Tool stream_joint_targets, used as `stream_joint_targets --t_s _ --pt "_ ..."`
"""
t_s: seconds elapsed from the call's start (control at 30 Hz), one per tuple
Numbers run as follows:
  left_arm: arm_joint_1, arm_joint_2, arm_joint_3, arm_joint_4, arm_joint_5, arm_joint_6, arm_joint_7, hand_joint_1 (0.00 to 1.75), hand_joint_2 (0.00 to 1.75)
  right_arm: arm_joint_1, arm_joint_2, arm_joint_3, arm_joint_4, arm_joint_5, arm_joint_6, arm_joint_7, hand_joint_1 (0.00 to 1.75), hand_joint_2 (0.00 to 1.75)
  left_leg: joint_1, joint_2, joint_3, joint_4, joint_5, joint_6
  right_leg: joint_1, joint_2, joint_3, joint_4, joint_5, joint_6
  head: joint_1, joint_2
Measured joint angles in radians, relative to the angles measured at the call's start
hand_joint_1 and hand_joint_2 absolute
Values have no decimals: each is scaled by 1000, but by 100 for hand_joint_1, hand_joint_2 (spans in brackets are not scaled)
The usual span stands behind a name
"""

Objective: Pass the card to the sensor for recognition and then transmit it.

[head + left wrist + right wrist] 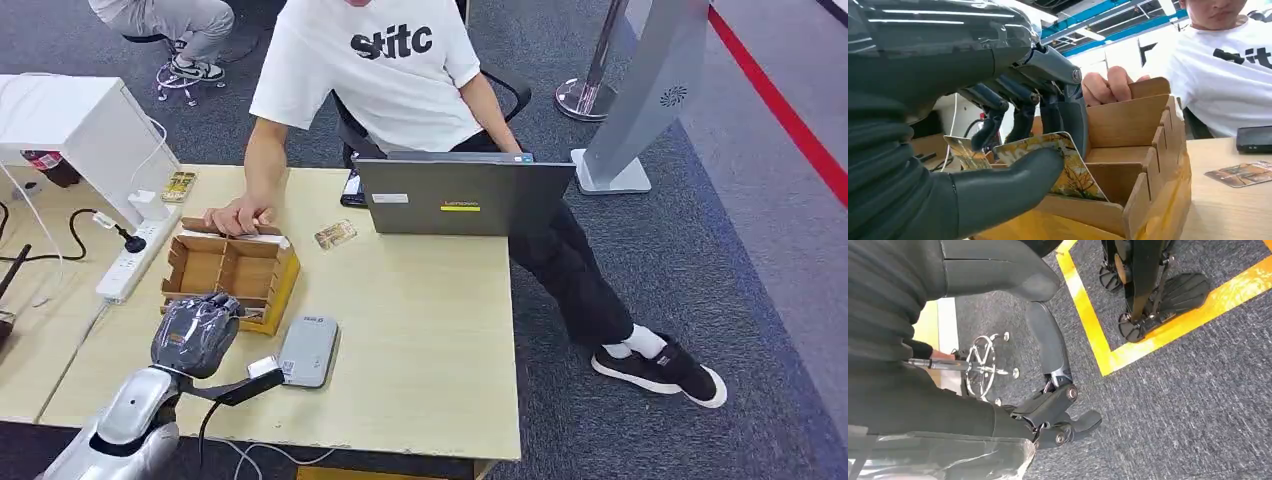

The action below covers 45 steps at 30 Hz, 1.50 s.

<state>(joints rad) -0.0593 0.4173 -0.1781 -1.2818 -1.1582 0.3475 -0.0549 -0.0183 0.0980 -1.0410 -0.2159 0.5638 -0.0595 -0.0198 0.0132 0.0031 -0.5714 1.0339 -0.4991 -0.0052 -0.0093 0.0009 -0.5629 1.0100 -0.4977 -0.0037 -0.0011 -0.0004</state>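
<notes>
Left hand (1013,150) at the near corner of the compartmented cardboard box (232,272) on the bench (420,330), thumb and dark fingers (990,120) pinching a card (1068,167) with a yellow-orange print. Card sits tilted, lower edge inside the box's near compartment, upper edge under the thumb. Judged thin, light, fairly stiff but bendable, glossy and so likely slippery; best taken by a flat pinch across one short edge, leaving most of the face free for the sensor. A second, similar card (965,152) visible behind the fingers, possibly touching them; cannot tell whether held too or merely standing in the box. Grey flat device (307,350) beside the box on the bench, presumably the sensor, reading face not identifiable. Another card (335,235) flat on the bench near the laptop (465,198). A person's hand (238,215) resting on the far rim of the box. From the head view, left hand's back covers the grasp entirely. Right hand (1058,415) hanging over the carpeted floor, fingers curled in, nothing held. Box's far compartments hidden in part by the partitions; contents not legible.
</notes>
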Motion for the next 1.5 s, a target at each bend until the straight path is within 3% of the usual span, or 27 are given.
stream_joint_targets --t_s 0.03,0.27,0.33,0.43,0.5,0.77,1.3,1.33,1.43,1.47,1.5 --pt "-1 0 0 0 0 0 0 168 175 0 0 0 0 0 0 0 0 175 0 0 0 0 0 0 0 0 0 0 0 0 0 0" --pt "-2 0 0 0 1 1 0 175 175 0 0 -2 0 3 0 0 0 175 0 0 0 0 0 0 0 0 0 0 0 0 0 0" --pt "-2 -2 3 0 10 49 -5 175 175 0 0 -4 0 5 0 0 0 175 0 0 0 0 0 0 0 0 0 0 0 0 0 0" --pt "0 -14 19 -18 40 173 -26 175 175 0 1 -8 0 12 -5 0 0 175 0 0 0 0 0 0 0 0 0 0 0 0 0 0" --pt "-1 -24 35 -54 64 211 -36 175 175 0 2 -10 0 14 -8 0 0 175 0 0 0 0 0 0 0 0 0 0 0 0 0 0" --pt "-39 -45 60 -130 78 198 -36 175 175 -2 8 -12 0 18 -7 0 0 175 0 0 0 0 0 0 0 0 0 0 0 0 0 0" --pt "-50 -59 71 -134 78 198 -36 175 175 -5 10 -26 0 24 -8 -1 0 175 0 0 0 0 0 0 0 0 0 0 0 0 0 0" --pt "-50 -60 71 -134 78 198 -36 19 175 -5 10 -26 0 26 -7 -1 0 175 0 0 0 0 0 0 0 0 0 0 0 0 0 0" --pt "-49 -60 72 -134 78 192 -35 19 175 -5 11 -26 0 31 -6 -1 0 175 0 0 0 0 0 0 0 0 0 0 0 0 0 0" --pt "-49 -60 72 -134 78 191 -35 0 175 -5 12 -26 0 31 -6 -1 0 175 0 0 0 0 0 0 0 0 0 0 0 0 0 0" --pt "-49 -60 72 -134 78 190 -35 0 175 -5 12 -27 0 32 -6 0 0 175 0 0 0 0 0 0 0 0 0 0 0 0 0 0"
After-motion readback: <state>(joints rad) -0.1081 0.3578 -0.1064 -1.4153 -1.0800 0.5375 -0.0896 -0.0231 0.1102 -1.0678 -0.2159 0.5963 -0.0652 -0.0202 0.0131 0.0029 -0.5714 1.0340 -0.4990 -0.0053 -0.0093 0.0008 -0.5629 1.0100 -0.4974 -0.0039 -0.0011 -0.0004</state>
